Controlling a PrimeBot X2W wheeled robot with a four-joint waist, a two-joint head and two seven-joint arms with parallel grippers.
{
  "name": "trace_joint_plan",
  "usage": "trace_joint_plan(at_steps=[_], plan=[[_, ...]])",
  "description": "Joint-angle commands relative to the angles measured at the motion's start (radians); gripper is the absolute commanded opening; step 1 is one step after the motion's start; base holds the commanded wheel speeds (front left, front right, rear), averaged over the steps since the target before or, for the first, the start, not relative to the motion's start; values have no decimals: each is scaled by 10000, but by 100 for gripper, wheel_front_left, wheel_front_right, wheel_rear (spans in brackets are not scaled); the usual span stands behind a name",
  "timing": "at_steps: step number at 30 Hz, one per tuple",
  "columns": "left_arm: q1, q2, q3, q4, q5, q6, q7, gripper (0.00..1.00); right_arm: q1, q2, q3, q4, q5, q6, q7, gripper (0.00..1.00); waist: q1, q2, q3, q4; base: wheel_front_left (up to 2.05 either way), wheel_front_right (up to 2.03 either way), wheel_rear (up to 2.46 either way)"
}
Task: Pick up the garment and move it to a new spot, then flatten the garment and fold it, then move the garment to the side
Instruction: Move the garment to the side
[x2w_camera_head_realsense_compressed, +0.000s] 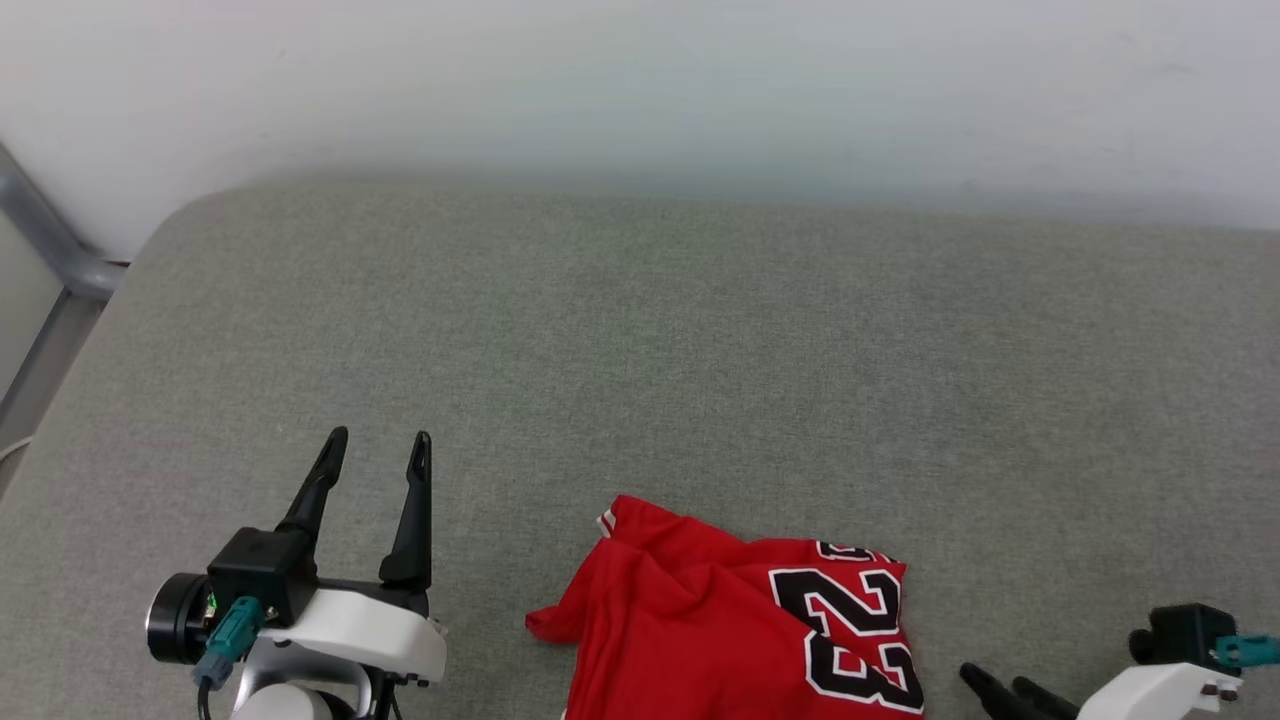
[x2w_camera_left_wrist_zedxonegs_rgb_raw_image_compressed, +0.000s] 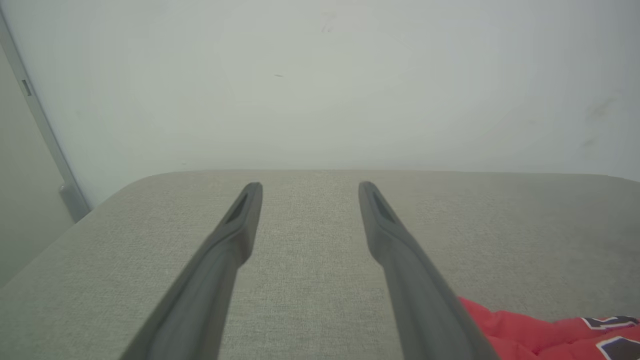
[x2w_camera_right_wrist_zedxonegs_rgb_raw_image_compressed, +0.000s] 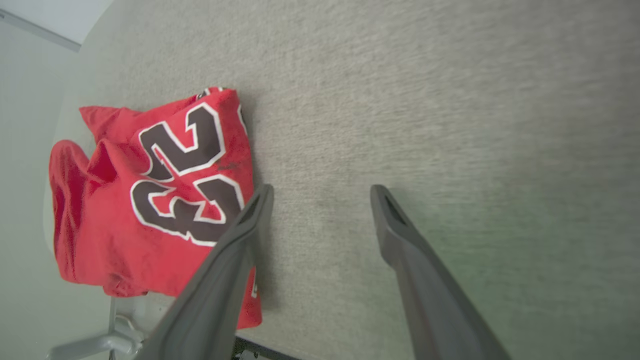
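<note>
Grey cushion (x2w_camera_head_realsense_compressed: 700, 330) broadly open, garment (x2w_camera_head_realsense_compressed: 700, 620) bunched at near edge, left claw (x2w_camera_head_realsense_compressed: 378, 450) and right claw (x2w_camera_right_wrist_zedxonegs_rgb_raw_image_compressed: 321, 190) spread, empty.

We get soft, even light; faint shadow beside the garment (x2w_camera_right_wrist_zedxonegs_rgb_raw_image_compressed: 150, 200). Fingers (x2w_camera_left_wrist_zedxonegs_rgb_raw_image_compressed: 200, 290) blur near the lens in both wrist views; grey surface (x2w_camera_right_wrist_zedxonegs_rgb_raw_image_compressed: 500, 125) smears in right wrist view.

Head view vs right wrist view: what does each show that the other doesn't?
Head view adds: the left gripper, open over bare cushion, left of the garment, and the wall behind. Right wrist view adds: the garment's near edge at the cushion's rim, a metal frame below. Both: the crumpled red garment with its 23 print, the grey cushion, the right gripper open beside it.
</note>
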Motion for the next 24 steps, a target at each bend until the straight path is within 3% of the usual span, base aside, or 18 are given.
trace_joint_plan(at_steps=[1,7,16,17,18,19,24], plan=[[-188,-75,17,-39,35,-40,-49,100,-223,-94,202,70,225,-5,200,100,0,-1,267,207,0,0,0],[-440,-343,244,40,112,-169,-37,100,-667,-276,1409,526,1480,-5,840,100,0,-1,806,548,0,0,0],[-661,-682,573,48,383,-447,-37,100,-1204,-460,2514,1763,1939,-17,807,100,0,-1,1354,944,0,0,0],[-660,-731,599,56,402,-475,-37,100,-1228,-479,2585,1850,1964,-19,788,46,0,-1,1363,959,0,0,0],[-646,-770,635,63,432,-494,-37,100,-1275,-507,2633,1911,1982,-25,739,20,0,-1,1366,967,0,0,0],[-623,-794,666,75,471,-520,-37,100,-1336,-563,2699,1941,1943,-25,695,0,0,-1,1362,966,0,0,0],[-439,-866,873,192,593,-618,-37,100,-1587,-912,2889,1582,1635,-14,278,0,0,-1,1075,763,0,0,0]])
